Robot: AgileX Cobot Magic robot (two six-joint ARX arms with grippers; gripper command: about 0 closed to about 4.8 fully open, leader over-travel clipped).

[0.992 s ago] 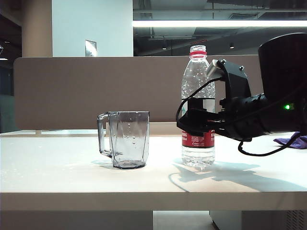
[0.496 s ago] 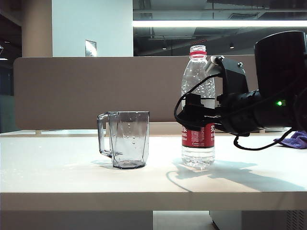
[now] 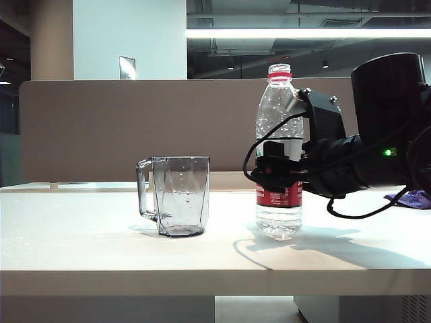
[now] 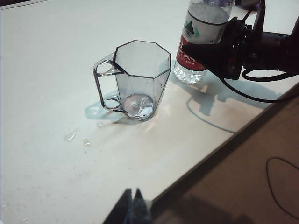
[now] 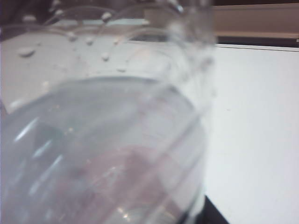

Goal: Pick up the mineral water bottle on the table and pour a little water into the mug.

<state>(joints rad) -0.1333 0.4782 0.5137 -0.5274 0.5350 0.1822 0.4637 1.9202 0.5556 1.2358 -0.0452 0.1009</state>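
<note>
On the bench [image 3: 101,249], the mineral water bottle [image 3: 279,134] stands upright, part-filled; right tool [image 3: 273,176] straddles its label, grip unclear; mug [image 3: 176,195] nearly empty; left tool [image 4: 132,208] hangs near the bench edge, state unclear.

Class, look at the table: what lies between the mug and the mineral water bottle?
Nothing: bare table separates mug from mineral water bottle, as the exterior and left wrist views show.

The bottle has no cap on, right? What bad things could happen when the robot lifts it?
1. The bottle looks open-topped, so a tilt or jerk could spill water onto the table.
2. The right gripper sits around the label; a loose hold might let it slip.
3. The mug stands close by, so a swing could knock it.

The left gripper hangs far off.
</note>
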